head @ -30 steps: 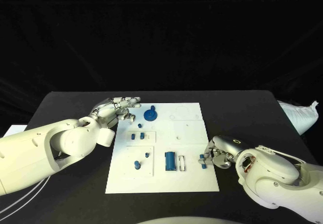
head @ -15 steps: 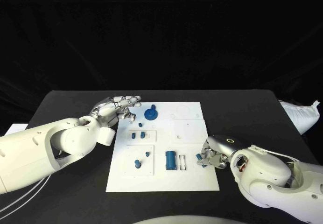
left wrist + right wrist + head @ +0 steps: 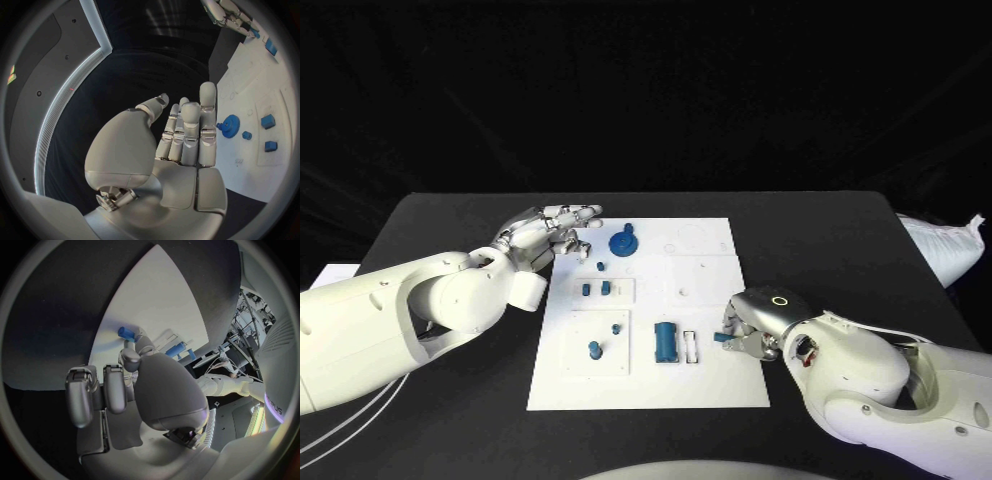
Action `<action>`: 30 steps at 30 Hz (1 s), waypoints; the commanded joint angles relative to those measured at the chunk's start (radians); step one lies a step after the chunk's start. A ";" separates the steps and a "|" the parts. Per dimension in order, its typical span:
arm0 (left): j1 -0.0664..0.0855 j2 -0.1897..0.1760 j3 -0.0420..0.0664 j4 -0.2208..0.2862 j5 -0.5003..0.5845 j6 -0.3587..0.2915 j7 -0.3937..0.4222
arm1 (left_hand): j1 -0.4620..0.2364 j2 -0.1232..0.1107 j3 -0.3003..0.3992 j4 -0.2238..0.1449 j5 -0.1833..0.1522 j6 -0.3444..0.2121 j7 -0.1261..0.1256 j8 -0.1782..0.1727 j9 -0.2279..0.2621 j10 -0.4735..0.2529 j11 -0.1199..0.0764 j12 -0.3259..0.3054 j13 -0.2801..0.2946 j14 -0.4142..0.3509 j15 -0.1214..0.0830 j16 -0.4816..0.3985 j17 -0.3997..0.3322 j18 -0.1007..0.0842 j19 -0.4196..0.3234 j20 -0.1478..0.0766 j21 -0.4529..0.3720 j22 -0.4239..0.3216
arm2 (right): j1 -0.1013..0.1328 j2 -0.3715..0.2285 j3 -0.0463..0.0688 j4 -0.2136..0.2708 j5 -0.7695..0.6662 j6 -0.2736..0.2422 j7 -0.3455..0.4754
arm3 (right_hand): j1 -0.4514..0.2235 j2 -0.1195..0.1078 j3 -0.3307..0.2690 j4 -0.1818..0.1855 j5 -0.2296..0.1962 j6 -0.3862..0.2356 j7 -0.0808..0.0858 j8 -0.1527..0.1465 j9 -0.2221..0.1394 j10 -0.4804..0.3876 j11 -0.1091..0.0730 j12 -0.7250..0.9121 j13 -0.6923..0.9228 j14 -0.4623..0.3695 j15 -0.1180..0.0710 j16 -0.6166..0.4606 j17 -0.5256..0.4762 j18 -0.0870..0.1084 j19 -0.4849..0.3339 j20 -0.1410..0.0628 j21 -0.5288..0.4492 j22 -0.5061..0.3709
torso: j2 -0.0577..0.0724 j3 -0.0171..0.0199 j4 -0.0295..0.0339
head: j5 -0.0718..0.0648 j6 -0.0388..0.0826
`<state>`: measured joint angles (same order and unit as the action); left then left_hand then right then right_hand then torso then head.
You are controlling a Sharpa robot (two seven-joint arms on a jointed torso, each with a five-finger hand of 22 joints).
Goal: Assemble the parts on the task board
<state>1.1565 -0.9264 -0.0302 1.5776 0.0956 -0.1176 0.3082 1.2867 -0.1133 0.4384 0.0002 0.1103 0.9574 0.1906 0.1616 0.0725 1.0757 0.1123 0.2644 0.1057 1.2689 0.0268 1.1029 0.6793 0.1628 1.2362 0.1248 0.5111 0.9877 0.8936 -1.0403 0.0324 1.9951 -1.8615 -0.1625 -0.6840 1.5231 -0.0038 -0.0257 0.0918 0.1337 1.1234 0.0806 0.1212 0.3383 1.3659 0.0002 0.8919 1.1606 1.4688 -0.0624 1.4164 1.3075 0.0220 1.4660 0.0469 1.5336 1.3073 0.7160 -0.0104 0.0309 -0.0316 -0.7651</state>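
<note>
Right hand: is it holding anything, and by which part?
Yes. The right hand pinches a small blue part by one end at its fingertips, over the white board.

We counted one white rectangular task board (image 3: 689, 385), one round blue gear (image 3: 625, 243), one long blue block (image 3: 666, 342) and roughly six small blue pieces (image 3: 587, 290).

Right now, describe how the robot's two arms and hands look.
Both arms are glossy white with rounded, bulbous shells. The left arm has thin white cables hanging beneath it. The right arm carries a small lit ring at its wrist. The left hand and right hand are silver metal with segmented fingers.
</note>
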 commanded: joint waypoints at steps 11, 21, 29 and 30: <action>0.000 0.001 0.000 0.005 -0.004 0.018 0.005 | -0.001 0.012 -0.007 0.001 0.003 -0.001 0.001 0.007 0.001 -0.006 0.002 0.006 0.002 -0.009 0.001 0.000 -0.001 0.017 -0.005 0.002 -0.004 -0.001 | -0.014 0.019 -0.012 -0.039 0.008 0.108 -0.064 | -0.032 -0.001 0.116 0.035 0.171 0.003 0.002 -0.023 -0.010 -0.007 0.001 -0.018 -0.005 0.059 -0.003 0.000 0.046 -0.010 0.074 0.000 0.001 0.227 | 0.001 0.0000 -0.0005 | 0.002 -0.001; 0.000 0.000 0.000 0.005 -0.006 0.018 0.006 | -0.001 0.012 -0.007 0.001 0.003 -0.001 0.001 0.007 0.001 -0.006 0.002 0.006 0.002 -0.009 0.001 0.000 -0.001 0.017 -0.005 0.002 -0.004 -0.001 | -0.020 0.016 -0.012 -0.024 0.016 -0.021 -0.069 | -0.089 -0.046 0.248 0.045 0.206 0.017 -0.001 -0.021 -0.002 0.008 -0.005 -0.005 0.004 0.061 -0.008 0.003 0.053 -0.011 0.079 -0.003 0.006 0.233 | -0.001 0.0006 0.0003 | 0.004 -0.003; 0.000 0.002 0.000 0.004 -0.006 0.018 0.006 | -0.001 0.012 -0.007 0.001 0.003 -0.001 0.001 0.007 0.001 -0.006 0.002 0.006 0.002 -0.009 0.001 0.000 -0.001 0.017 -0.005 0.002 -0.004 -0.001 | -0.006 -0.012 -0.002 0.024 0.139 -0.199 -0.044 | -0.136 -0.070 0.292 0.064 0.189 0.015 -0.003 -0.025 0.001 0.017 -0.004 0.007 0.013 0.062 -0.007 0.003 0.054 -0.012 0.081 -0.004 0.009 0.235 | 0.000 0.0000 0.0000 | 0.004 0.000; 0.000 0.002 0.000 0.004 -0.006 0.018 0.006 | -0.001 0.012 -0.007 0.001 0.003 -0.001 0.001 0.007 0.001 -0.006 0.002 0.006 0.002 -0.009 0.001 0.000 -0.001 0.017 -0.005 0.002 -0.004 -0.001 | -0.004 -0.013 -0.002 0.028 0.155 -0.213 -0.041 | -0.137 -0.070 0.293 0.064 0.188 0.015 -0.003 -0.025 0.001 0.018 -0.004 0.007 0.013 0.062 -0.007 0.003 0.054 -0.012 0.081 -0.004 0.009 0.235 | 0.001 0.0001 -0.0002 | 0.004 -0.001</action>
<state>1.1563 -0.9260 -0.0305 1.5793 0.0942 -0.1174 0.3080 1.2867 -0.1133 0.4384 0.0002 0.1103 0.9575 0.1906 0.1616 0.0725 1.0757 0.1123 0.2644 0.1063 1.2689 0.0268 1.1029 0.6793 0.1628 1.2362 0.1248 0.5111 0.9877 0.8857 -1.0521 0.0287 2.0157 -1.8016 -0.2800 -0.6888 1.3944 -0.0761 0.2615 0.1574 0.3246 1.1342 0.0759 0.0929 0.3320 1.3799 -0.0057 0.8996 1.1742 1.4627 -0.0687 1.4164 1.3073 0.0220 1.4660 0.0469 1.5385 1.3079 0.7154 -0.0102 0.0309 -0.0274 -0.7656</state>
